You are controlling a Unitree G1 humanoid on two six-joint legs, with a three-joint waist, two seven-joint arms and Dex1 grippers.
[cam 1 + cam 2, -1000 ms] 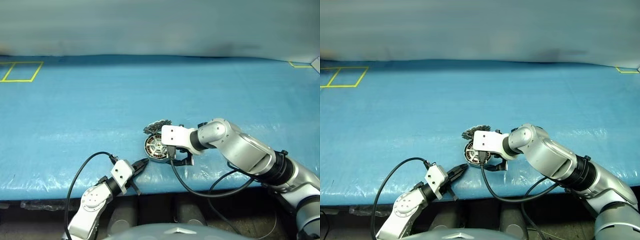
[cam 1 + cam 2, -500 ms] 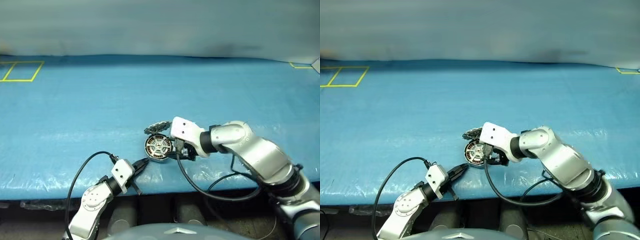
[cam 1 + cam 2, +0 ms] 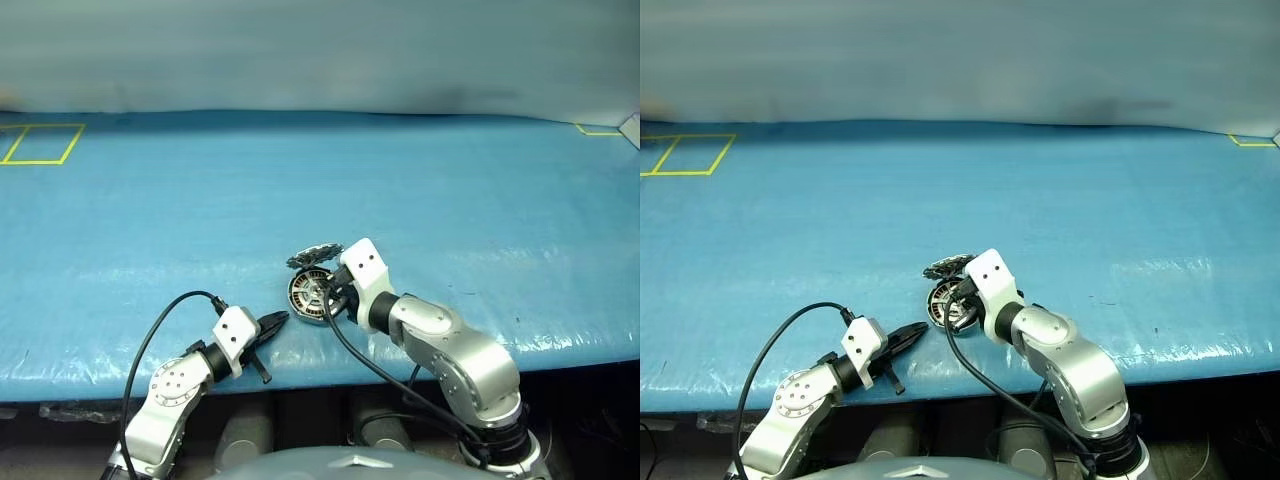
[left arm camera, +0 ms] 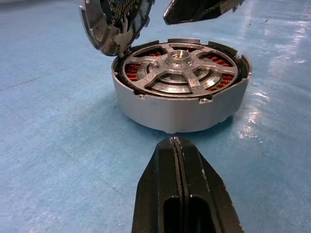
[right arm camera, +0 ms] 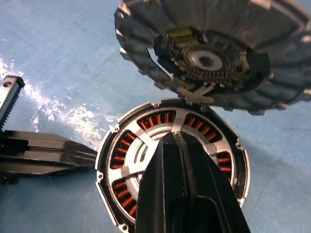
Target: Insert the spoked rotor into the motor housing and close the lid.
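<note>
The motor housing [image 3: 311, 296] stands on the blue table near its front edge. The spoked rotor [image 4: 180, 73] lies inside it, silvery spokes over coppery windings. The lid [image 3: 313, 255] stands open on its hinge at the housing's far rim, ribbed underside showing [image 5: 209, 53]. My right gripper [image 3: 328, 298] is shut with nothing between its fingers, and its tips [image 5: 172, 141] are over the rotor's hub. Contact with the rotor cannot be told. My left gripper [image 3: 277, 321] is shut and empty, low over the table just in front of the housing, with its tips [image 4: 175, 141] pointing at the housing's wall.
The table [image 3: 450, 200] is covered in blue plastic sheet and its front edge [image 3: 420, 368] runs close behind both wrists. A yellow tape square [image 3: 42, 143] marks the far left and a yellow corner [image 3: 598, 130] the far right. Black cables hang from both wrists.
My right gripper has gone from open beside the housing's right side to shut over the rotor, rolling as its arm swung down and inward. The left gripper has drawn back slightly from the housing.
</note>
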